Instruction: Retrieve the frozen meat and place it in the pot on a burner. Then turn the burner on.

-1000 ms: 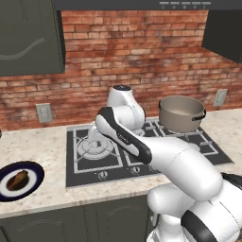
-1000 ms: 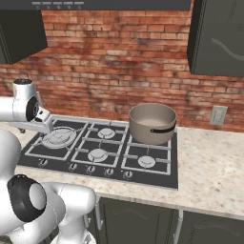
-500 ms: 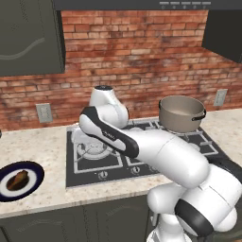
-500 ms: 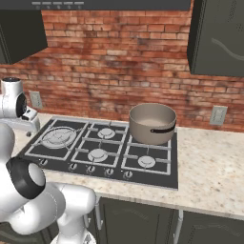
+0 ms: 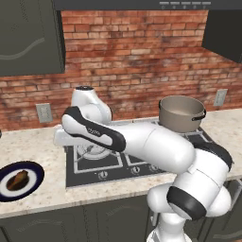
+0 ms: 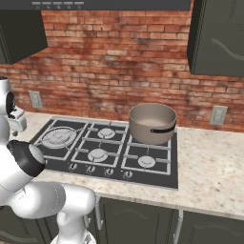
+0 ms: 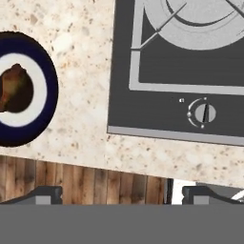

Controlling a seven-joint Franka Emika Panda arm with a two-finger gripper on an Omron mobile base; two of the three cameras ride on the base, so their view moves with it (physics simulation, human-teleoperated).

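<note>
gripper: My gripper [image 7: 121, 193] is spread wide with nothing between the fingers; in the hand view the two dark tips rise at 7 and 5 o'clock, over the front edge of the bench [image 7: 86, 128].

hob: Just past my tips, at 1 o'clock in the hand view, is the near left corner of the hob [image 7: 181, 76] with one knob [image 7: 202, 113].

frozen meat: The frozen meat [image 7: 10, 88] lies at 9 o'clock in the hand view and low at 8 o'clock in the left base view [image 5: 19, 178], on the bench well left of the hob. I am not over it yet.

plate: The meat rests in the middle of a plate [image 7: 47, 90] with a dark blue rim and a white ring.

handling: I judge it a small, stiff, light lump. Frozen, it should not squash, but its surface may be slick and its wedge shape could squirt out of a pinch on the sloped faces.

hold: I would come straight down and close across its narrower width, fingers low on the thickest part, clear of the plate rim. Which faces are flattest I cannot tell from here.

pot: The pot [image 6: 152, 124] stands upright on the back right burner, well apart from the meat, at 2 o'clock in the left base view [image 5: 181, 113].
</note>
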